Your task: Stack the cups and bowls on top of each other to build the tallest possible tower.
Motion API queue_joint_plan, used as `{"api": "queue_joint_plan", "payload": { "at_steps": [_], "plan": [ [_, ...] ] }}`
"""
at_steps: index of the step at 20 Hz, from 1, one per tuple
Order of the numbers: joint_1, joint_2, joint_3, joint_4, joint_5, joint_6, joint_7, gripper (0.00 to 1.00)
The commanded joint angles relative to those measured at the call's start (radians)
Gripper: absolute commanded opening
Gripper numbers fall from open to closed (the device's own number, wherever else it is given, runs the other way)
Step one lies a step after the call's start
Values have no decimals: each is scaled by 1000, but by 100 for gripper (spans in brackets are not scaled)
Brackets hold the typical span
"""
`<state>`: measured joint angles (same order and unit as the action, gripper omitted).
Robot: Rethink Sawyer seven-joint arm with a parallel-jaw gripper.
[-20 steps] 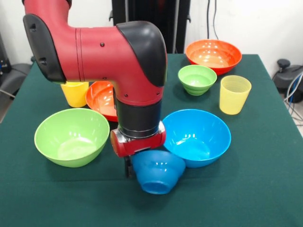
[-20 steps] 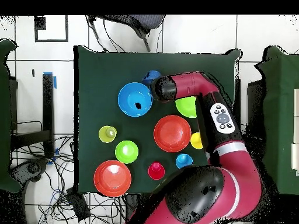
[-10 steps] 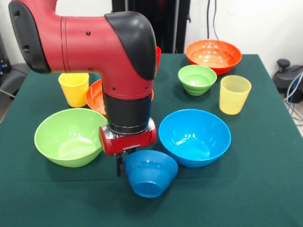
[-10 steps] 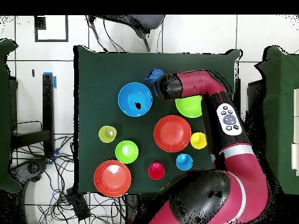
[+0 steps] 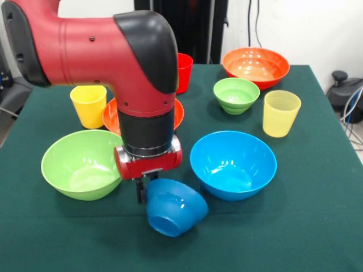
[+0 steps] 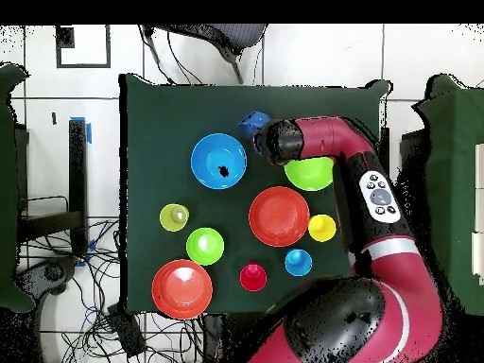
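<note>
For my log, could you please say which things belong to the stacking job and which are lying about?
Job: yellow cup, red cup, ribbed cup, light blue cup, orange-red bowls, green bowls, blue bowl, small blue bowl in gripper.
Lying about: cables, chair.

I read the bowls as glossy moulded plastic, e.g. big blue bowl [image 5: 233,164] and far orange-red bowl [image 5: 256,66] | ribbed pale yellow cup [image 5: 281,113]: translucent plastic | table cover [image 5: 317,226]: matt green cloth | arm shell [image 5: 91,54]: smooth red and black plastic
</note>
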<state>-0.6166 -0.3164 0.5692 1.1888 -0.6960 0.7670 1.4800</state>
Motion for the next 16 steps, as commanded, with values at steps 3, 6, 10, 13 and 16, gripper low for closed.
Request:
{"api": "queue_joint_plan", "payload": {
  "at_steps": [3, 6, 10, 13, 16],
  "plan": [
    [-107, -59, 112, 173, 199, 447, -372, 0],
    [-160, -79, 148, 230, 213, 490, -430, 0],
    [-172, -73, 200, 235, 211, 524, -449, 0],
    [-184, -71, 240, 247, 219, 536, -444, 0],
    [-184, -68, 244, 248, 208, 527, -423, 0]
  ]
}}
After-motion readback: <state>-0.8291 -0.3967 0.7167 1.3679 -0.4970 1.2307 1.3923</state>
